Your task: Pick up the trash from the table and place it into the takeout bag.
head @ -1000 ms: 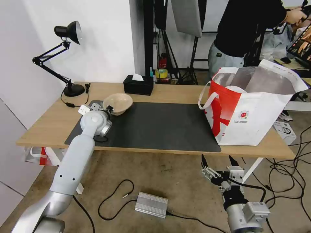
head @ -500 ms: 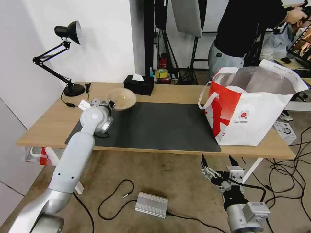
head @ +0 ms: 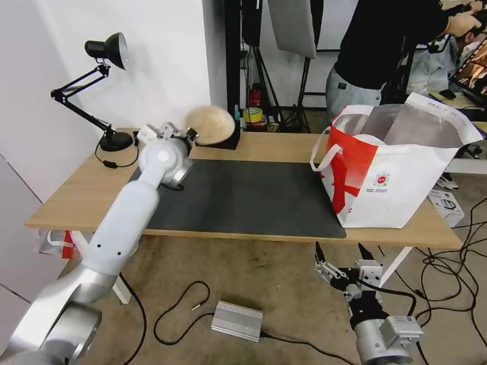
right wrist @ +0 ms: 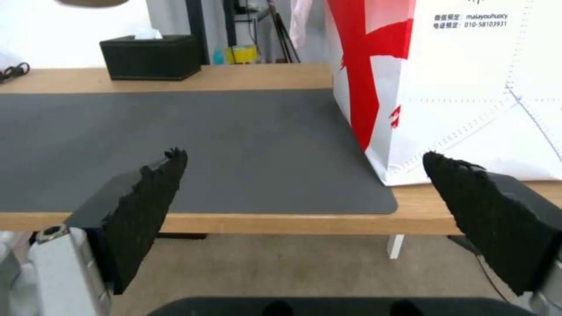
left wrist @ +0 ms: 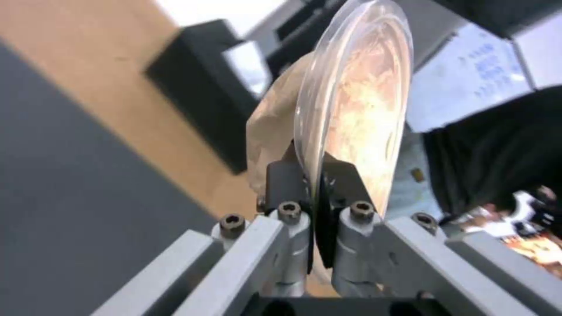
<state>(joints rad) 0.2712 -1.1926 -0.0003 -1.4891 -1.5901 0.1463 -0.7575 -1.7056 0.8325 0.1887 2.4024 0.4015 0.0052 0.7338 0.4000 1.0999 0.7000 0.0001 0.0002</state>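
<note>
— while clamped on the rim of the beige paper bowl (left wrist: 357, 101), left gripper (left wrist: 316, 199) holding it up off the table (head: 284, 143), tilted. fingers (left wrist: 285, 182) pinched tight either side of the rim, one against the brown outer wall, one on top of a clear lid.

— and where in the head view?

— left gripper (head: 188, 135) raised above the far left part of the dark grey mat (head: 243, 195), beige paper bowl (head: 210, 123) tipped with its opening toward the camera, in front of the black tissue box (head: 229, 139) at the far edge. black desk lamp (head: 105, 50) standing on the far left corner.

— the other side?

— right gripper (head: 341, 253) hanging low in front of the table's near edge, above tabletop height, jaws spread wide and holding nothing. from its wrist, black pads (right wrist: 153, 186) well apart, looking across the mat.

— the bag?

— takeout bag (head: 401, 162) upright on the right end of the table, red-and-white, mouth open with silver lining showing, its near left corner resting on the mat's right edge. well apart from the bowl, mat bare between them.
</note>
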